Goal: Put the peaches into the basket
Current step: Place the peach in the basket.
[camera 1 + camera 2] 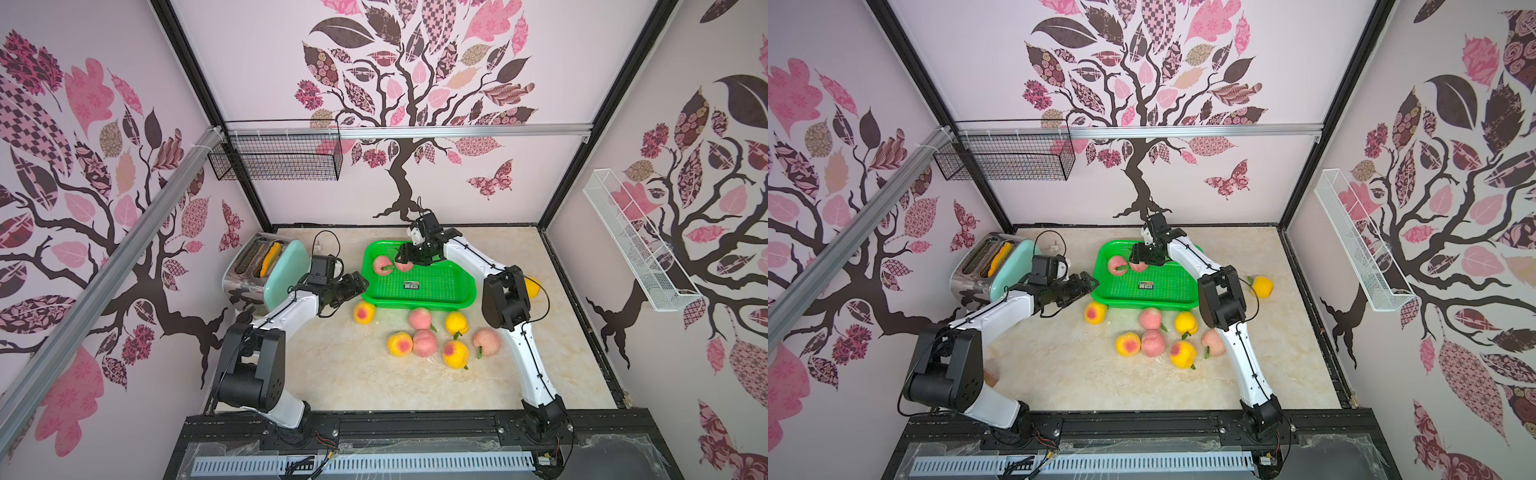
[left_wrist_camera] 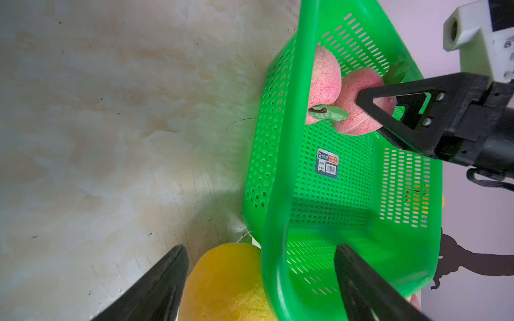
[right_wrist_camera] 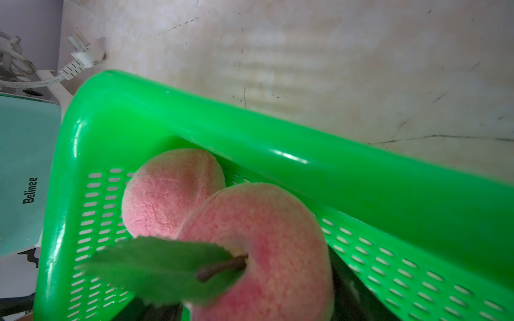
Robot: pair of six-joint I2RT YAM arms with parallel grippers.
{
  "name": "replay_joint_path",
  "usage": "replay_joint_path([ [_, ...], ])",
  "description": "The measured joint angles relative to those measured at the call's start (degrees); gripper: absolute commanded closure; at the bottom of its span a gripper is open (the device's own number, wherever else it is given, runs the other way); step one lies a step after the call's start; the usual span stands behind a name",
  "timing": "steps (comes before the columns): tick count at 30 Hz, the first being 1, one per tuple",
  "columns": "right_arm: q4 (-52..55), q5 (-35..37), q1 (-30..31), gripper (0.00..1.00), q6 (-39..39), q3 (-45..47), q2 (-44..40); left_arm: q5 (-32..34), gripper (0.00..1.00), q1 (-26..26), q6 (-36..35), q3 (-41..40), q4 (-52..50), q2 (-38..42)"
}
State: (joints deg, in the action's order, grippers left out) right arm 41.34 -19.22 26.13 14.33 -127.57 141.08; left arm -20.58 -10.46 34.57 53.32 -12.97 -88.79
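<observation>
The green basket [image 1: 415,302] lies at the table's middle back, also seen in a top view [image 1: 1144,303]. One pink peach [image 1: 380,264] rests in its far left corner. Right beside it my right gripper [image 1: 405,259] is shut on a second pink peach [image 3: 264,250] with a green leaf, low inside the basket. My left gripper [image 1: 362,286] is open at the basket's left end. In the left wrist view one of its fingers [image 2: 361,283] is inside the basket and the other outside, with the rim [image 2: 278,250] and a yellow peach [image 2: 225,283] between them. Several more peaches [image 1: 424,343] lie on the table before the basket.
A mint toaster [image 1: 286,266] with an orange bread slice [image 1: 271,257] stands left of the basket, its white plug [image 3: 83,55] behind it. Another yellow peach [image 1: 533,286] lies behind my right arm. A black wire basket [image 1: 276,158] and a white one [image 1: 636,241] hang on the walls.
</observation>
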Motion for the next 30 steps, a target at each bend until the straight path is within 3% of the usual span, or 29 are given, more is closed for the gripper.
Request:
replay_joint_path([
  [30,2.8,0.3,-0.1,0.2,-1.5,-2.2,2.6,-0.3,0.13,-0.1,-0.1,-0.1,-0.5,1.6],
])
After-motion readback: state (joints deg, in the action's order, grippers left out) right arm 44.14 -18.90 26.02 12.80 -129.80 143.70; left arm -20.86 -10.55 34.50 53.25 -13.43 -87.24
